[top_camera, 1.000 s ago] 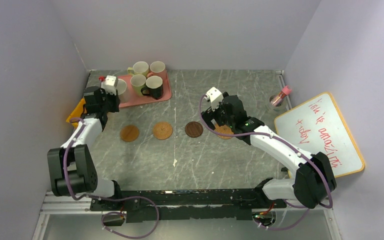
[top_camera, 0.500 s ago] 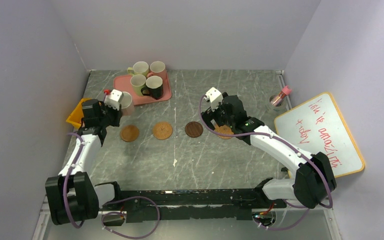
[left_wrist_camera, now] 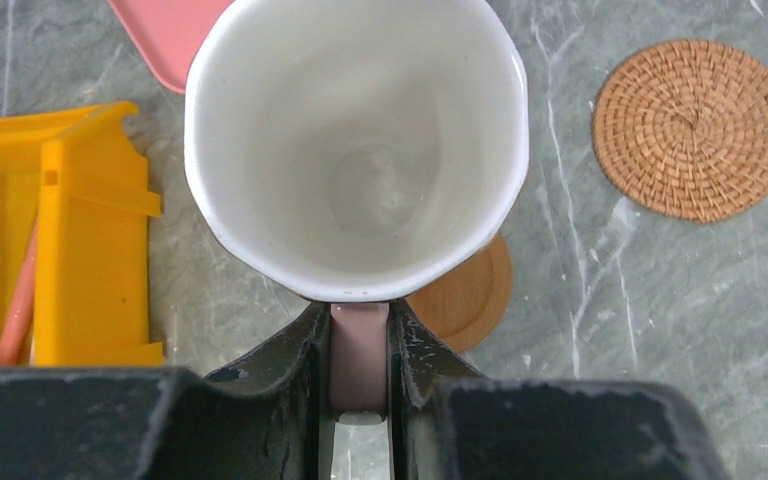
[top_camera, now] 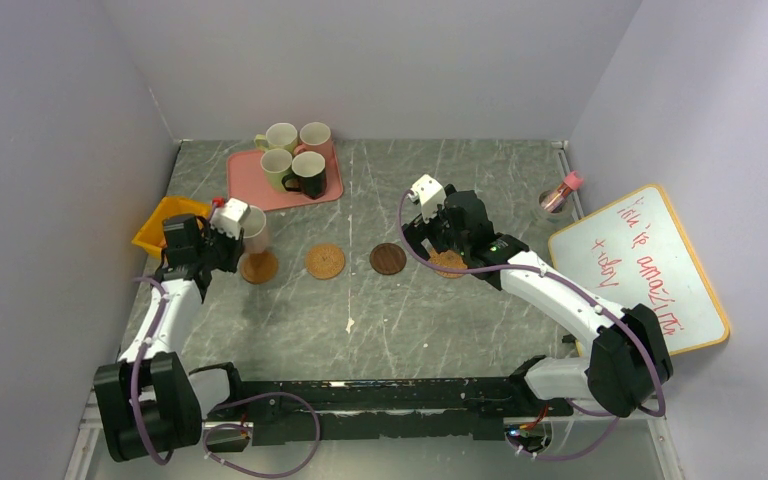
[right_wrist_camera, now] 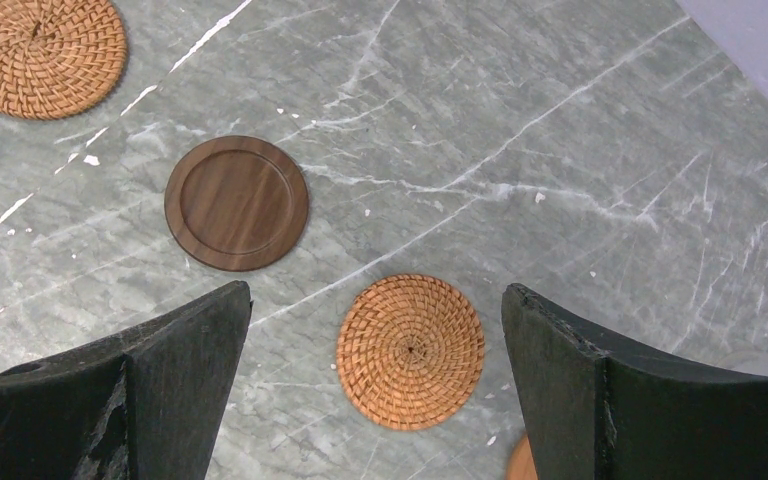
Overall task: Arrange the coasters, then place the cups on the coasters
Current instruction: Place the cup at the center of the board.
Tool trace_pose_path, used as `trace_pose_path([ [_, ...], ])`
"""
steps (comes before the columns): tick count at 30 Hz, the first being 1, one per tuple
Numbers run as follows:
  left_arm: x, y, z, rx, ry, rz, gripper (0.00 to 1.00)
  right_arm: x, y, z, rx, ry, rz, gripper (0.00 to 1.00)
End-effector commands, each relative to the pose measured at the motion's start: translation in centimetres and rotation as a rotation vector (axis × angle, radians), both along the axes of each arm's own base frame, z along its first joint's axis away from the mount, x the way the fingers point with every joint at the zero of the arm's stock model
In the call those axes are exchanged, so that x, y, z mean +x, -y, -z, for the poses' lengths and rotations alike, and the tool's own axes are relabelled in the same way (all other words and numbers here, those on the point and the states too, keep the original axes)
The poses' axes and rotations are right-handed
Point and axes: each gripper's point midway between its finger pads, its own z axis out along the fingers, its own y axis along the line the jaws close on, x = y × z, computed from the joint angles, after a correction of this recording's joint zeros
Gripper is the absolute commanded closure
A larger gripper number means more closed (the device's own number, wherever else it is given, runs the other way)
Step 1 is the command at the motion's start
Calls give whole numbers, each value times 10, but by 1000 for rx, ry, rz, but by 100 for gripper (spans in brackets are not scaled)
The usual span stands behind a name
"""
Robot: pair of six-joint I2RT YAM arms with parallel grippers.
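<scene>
My left gripper point(left_wrist_camera: 359, 322) is shut on the handle of a pink cup point(left_wrist_camera: 357, 150) with a white inside, holding it upright. It hangs partly over a smooth tan coaster point(left_wrist_camera: 470, 295), the leftmost one point(top_camera: 258, 268) in a row. To its right lie a woven coaster point(top_camera: 325, 261), a dark brown coaster point(top_camera: 388, 258) and another woven coaster point(right_wrist_camera: 410, 350). My right gripper point(right_wrist_camera: 376, 292) stands open above that last one, touching nothing. A sliver of another coaster point(right_wrist_camera: 520, 462) shows by the right finger. Several cups, one black point(top_camera: 309, 172), stand on the pink tray point(top_camera: 260, 193).
A yellow bin point(top_camera: 165, 222) sits at the left wall, close to my left arm. A small jar with a pink lid point(top_camera: 558, 195) and a whiteboard point(top_camera: 640, 265) are at the right. Walls close in the table on three sides.
My left arm has carried the pink cup from the tray's left end towards the near side, to above the leftmost coaster. The right arm has not moved.
</scene>
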Motion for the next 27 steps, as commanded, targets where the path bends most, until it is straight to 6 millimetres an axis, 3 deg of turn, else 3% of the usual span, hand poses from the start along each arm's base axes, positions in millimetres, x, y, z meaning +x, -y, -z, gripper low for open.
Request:
trace_pose_path([
  [1,6,6,-30,31,139,84,95,2,-1,-10,12,31,-7,0],
  [18,-14,9,-12,9,129,133,95,2,-1,-9,8,29,-9,0],
  [27,-16,7,-15,-8,150,120,95,2,-1,-13,13,41,-10,0],
])
